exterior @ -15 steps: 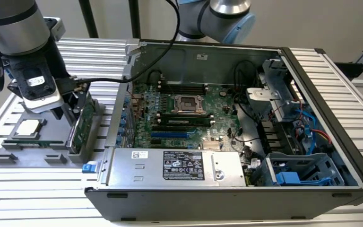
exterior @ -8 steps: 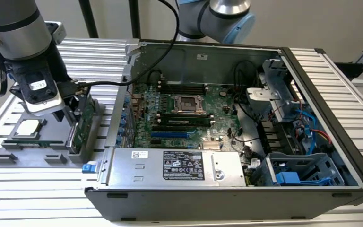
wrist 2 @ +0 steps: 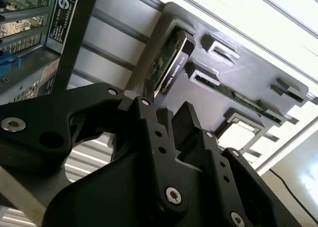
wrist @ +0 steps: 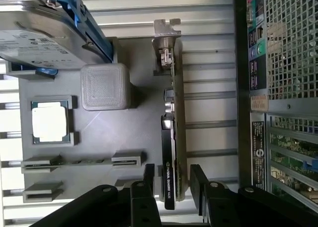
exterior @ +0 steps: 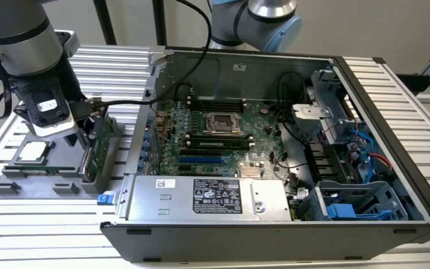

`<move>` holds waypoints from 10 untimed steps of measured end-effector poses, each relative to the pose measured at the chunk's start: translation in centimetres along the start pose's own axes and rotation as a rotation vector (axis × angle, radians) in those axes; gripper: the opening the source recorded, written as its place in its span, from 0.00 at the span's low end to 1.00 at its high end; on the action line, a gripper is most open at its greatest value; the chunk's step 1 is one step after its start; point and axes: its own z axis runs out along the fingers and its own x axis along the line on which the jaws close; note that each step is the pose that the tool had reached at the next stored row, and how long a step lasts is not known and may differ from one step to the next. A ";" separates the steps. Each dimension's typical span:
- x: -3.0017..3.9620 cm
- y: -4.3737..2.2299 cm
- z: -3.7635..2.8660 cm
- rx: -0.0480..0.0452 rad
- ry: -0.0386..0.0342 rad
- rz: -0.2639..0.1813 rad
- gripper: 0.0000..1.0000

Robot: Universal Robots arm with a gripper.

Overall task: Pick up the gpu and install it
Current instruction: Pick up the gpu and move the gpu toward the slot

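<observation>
The gpu (wrist: 172,122) stands on its long edge in a slot of the grey holder tray (wrist: 126,135), black cooler on one face, green board on the other, metal bracket at its far end. My gripper (wrist: 174,187) is open and straddles the card's near end, one finger (wrist: 149,182) on the cooler side and the other on the board side, with small gaps to both faces. In the second wrist view the gpu (wrist 2: 169,63) runs down between the gripper (wrist 2: 165,108) fingers. In the exterior view the gripper (exterior: 88,131) hangs over the gpu (exterior: 97,151), left of the open computer case (exterior: 394,140).
On the tray lie a silver hard drive with blue rails (wrist: 44,33), a grey block (wrist: 104,86), a processor (wrist: 49,123) and a memory stick (wrist: 82,161). The case shows the motherboard (exterior: 223,129), a blue card slot (exterior: 200,158) and the power supply (exterior: 208,196).
</observation>
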 end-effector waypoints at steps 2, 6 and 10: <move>0.03 0.01 0.19 0.0000 0.0000 0.000 1.00; 0.07 0.02 0.57 0.0000 -0.0001 0.000 1.00; 0.12 0.03 0.95 -0.0001 -0.0001 0.000 1.00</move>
